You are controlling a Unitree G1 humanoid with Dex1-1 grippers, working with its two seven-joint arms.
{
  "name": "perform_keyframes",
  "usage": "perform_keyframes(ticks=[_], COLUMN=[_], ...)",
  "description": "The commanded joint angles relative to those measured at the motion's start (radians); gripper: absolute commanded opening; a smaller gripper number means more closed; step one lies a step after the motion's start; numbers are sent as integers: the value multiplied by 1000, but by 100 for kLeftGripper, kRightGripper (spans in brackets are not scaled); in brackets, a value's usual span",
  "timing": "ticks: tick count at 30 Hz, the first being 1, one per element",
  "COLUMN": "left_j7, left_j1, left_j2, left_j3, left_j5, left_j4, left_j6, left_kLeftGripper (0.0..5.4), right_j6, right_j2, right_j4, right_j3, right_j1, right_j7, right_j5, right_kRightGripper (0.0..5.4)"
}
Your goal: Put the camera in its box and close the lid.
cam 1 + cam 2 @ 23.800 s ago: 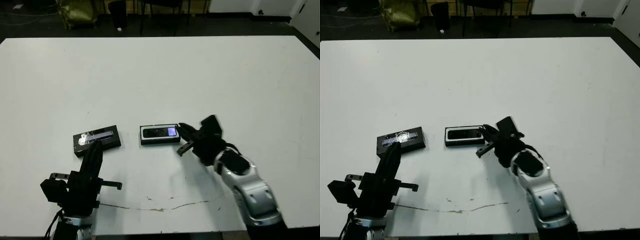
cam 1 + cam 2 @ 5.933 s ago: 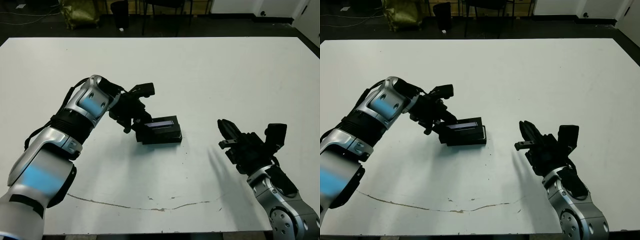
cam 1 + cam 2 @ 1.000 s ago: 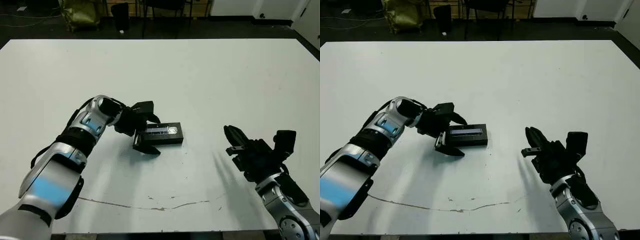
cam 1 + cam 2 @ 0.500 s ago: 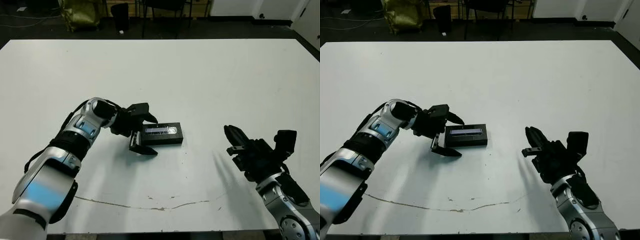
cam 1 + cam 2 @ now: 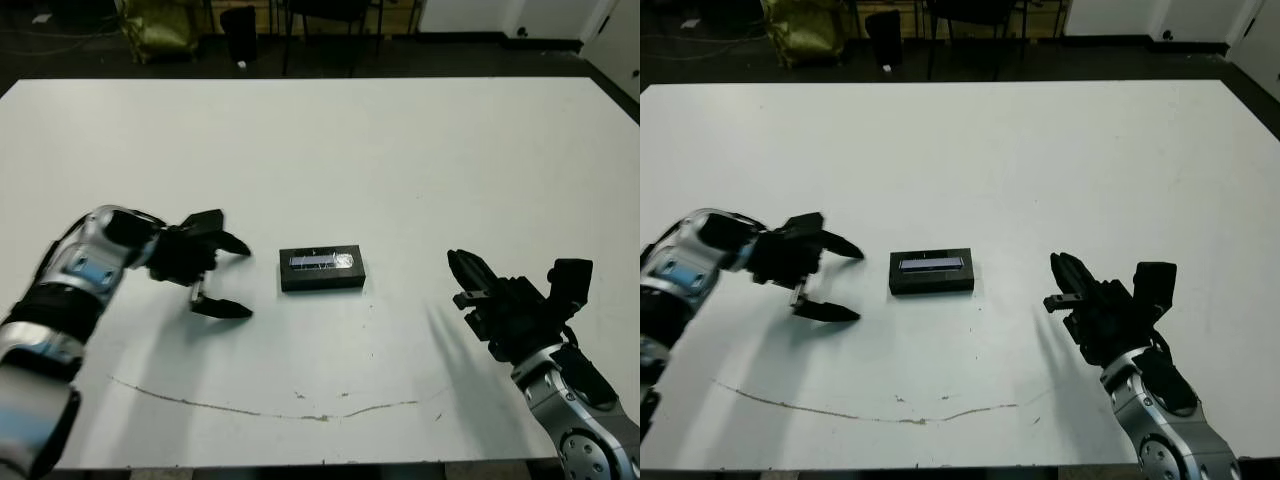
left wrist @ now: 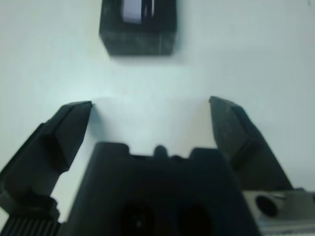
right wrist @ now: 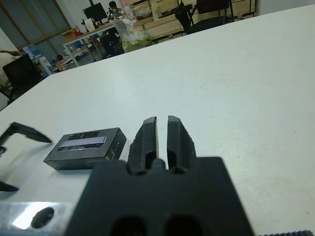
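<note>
The box (image 5: 322,270) lies flat in the middle of the white table with the lid (image 5: 321,261) on it, its pale stripe facing up. The camera is hidden from view. My left gripper (image 5: 231,278) stands open a short way to the left of the box, apart from it, with nothing between its fingers. In the left wrist view the box (image 6: 138,27) sits just beyond the spread fingertips (image 6: 74,118). My right gripper (image 5: 462,279) is shut and empty, well to the right of the box. The right wrist view shows the box (image 7: 86,147) past its closed fingers (image 7: 145,135).
A thin brownish crack line (image 5: 300,410) runs across the table near its front edge. Chairs and a bag (image 5: 155,25) stand on the dark floor beyond the far edge. Desks and chairs (image 7: 147,19) show past the table in the right wrist view.
My left gripper has let go of the lidded box and drawn back to the left, still open. The box stays in place. The right arm has not moved.
</note>
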Motion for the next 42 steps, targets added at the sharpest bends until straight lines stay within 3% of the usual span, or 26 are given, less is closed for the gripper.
perform_keyframes(ticks=[1, 3, 7, 12, 16, 22, 27, 31, 36, 42], left_j7=[-21, -14, 156, 495, 757, 1155, 1280, 1372, 1455, 1483], left_j1=[110, 145, 252, 395, 464, 519, 526, 532, 501, 443], left_j2=[79, 110, 142, 1, -144, -399, -515, -580, -663, -725], left_j3=[13, 56, 197, 393, 422, 329, 244, 151, 74, 69], left_j5=[9, -28, -104, -234, -242, -172, -165, -117, -67, -47], left_j4=[-17, -47, -275, -637, -882, -1186, -1236, -1213, -1086, -917], left_j6=[26, 42, 292, 509, 568, 739, 801, 836, 856, 840], left_kLeftGripper=[539, 539, 539, 477, 380, 234, 111, 9, 2, 2], right_j6=[33, 45, 45, 60, 37, 43, 49, 35, 36, 13], right_j2=[-9, -8, -6, 2, 7, 15, 37, 44, 60, 71], right_j4=[11, 12, 21, 27, 37, 37, 44, 59, 66, 75], right_j3=[-2, -4, -2, -2, 14, 32, 55, 68, 71, 78], right_j1=[0, -4, -10, -23, -27, -33, -32, -33, -38, -30], right_j7=[-11, -15, -8, -18, -14, -32, -65, -71, -77, -71], right_j5=[7, 16, 17, 28, 13, -9, -27, -50, -61, -66], right_kRightGripper=[0, 0, 0, 0, 0, 0, 0, 0, 0, 0])
